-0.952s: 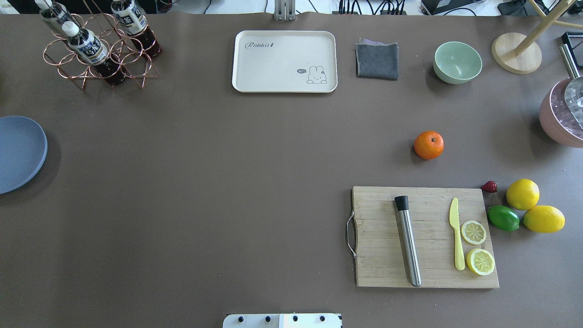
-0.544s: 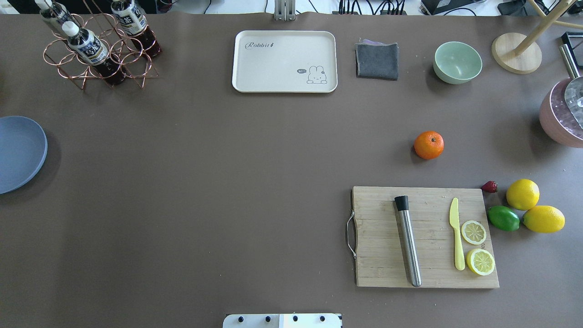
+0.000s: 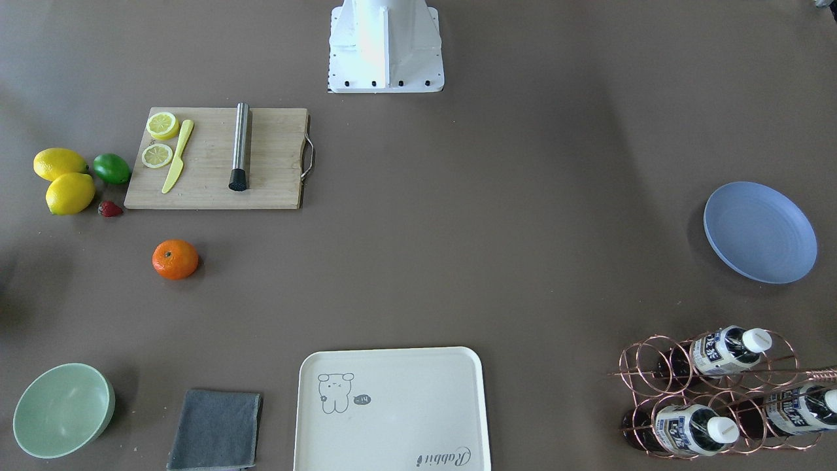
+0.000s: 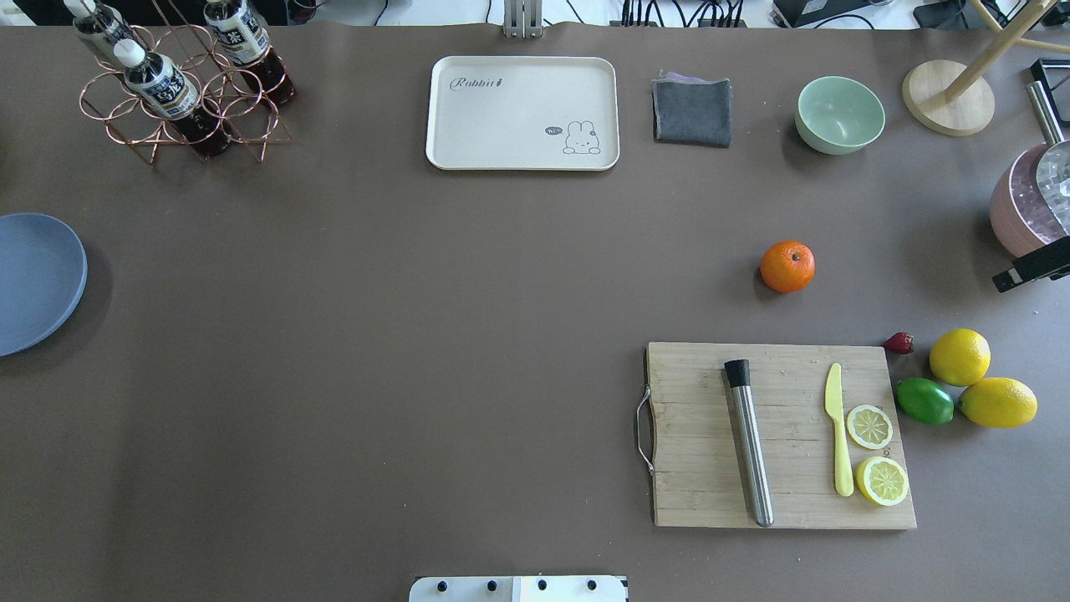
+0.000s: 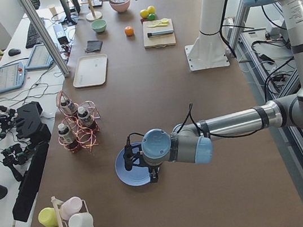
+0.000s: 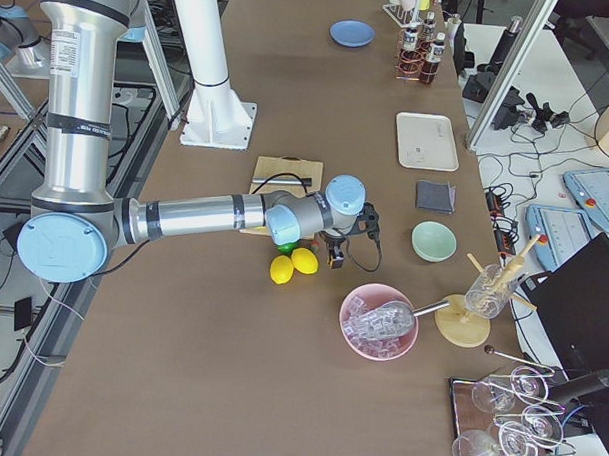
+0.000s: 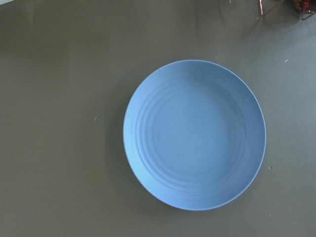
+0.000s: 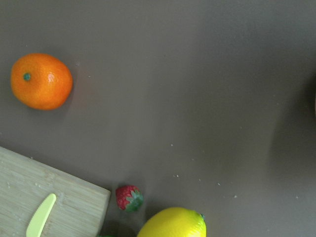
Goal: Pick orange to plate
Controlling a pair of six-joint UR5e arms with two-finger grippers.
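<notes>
The orange (image 4: 787,267) rests on the brown table beyond the cutting board, and shows again as the orange (image 3: 175,259) and, in the right wrist view's upper left, the orange (image 8: 41,81). The blue-lavender plate (image 4: 33,280) lies bare at the table's far left edge; the left wrist view looks straight down on the plate (image 7: 194,134). My left gripper (image 5: 127,158) hovers over the plate; it is open. My right gripper (image 6: 334,254) hangs near the lemons, right of the orange, only a black part (image 4: 1032,266) showing overhead; it is open.
A cutting board (image 4: 782,435) holds a steel muddler, a yellow knife and lemon slices. Two lemons (image 4: 960,356), a lime (image 4: 924,400) and a strawberry (image 4: 899,342) lie right of it. A pink ice bowl (image 4: 1032,209), mint bowl (image 4: 839,114), cloth, tray (image 4: 522,113) and bottle rack (image 4: 180,84) stand beyond.
A black part of the right arm has come into the overhead view at its right edge. The orange, plate and other objects have not moved.
</notes>
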